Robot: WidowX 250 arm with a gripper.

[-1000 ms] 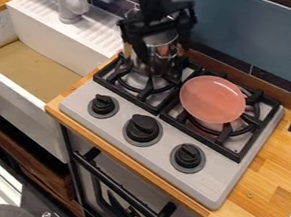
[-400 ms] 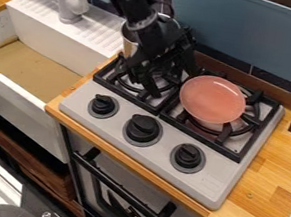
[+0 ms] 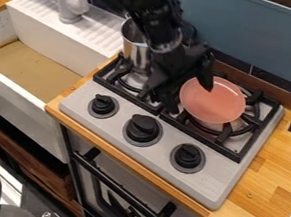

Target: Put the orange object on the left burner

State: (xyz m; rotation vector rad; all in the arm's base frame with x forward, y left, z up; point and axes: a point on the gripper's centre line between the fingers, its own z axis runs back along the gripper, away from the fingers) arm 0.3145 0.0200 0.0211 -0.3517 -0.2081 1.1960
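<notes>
Lying over the right burner (image 3: pixel 237 126), the salmon-orange plate (image 3: pixel 214 103) sits just to the right of the gripper (image 3: pixel 190 96), so near that its left rim comes between the two fingers as the camera sees them. The fingers are spread well apart with nothing held in them: one (image 3: pixel 203 76) is at the far-left part of the plate, its tip seen against the pink surface, while the other (image 3: pixel 168 98) hangs to the left of the rim, toward the near side. Whether either tip touches the plate, or how high they hang above it, I cannot tell from this slant

Being round, the plate has no long axis to line up with; what counts is the stretch of rim facing the gripper. The next step, as I judge it, is to get that left rim properly between the fingers, one inside and one outside, then close. A bite too shallow could let the plate tip or slide away to the right

From there the left burner (image 3: pixel 129 82) lies to the left, behind the gripper as seen from the plate, and a metal pot (image 3: pixel 135 51) stands at its far side, so the carry should be short but might need to keep toward the near edge
</notes>
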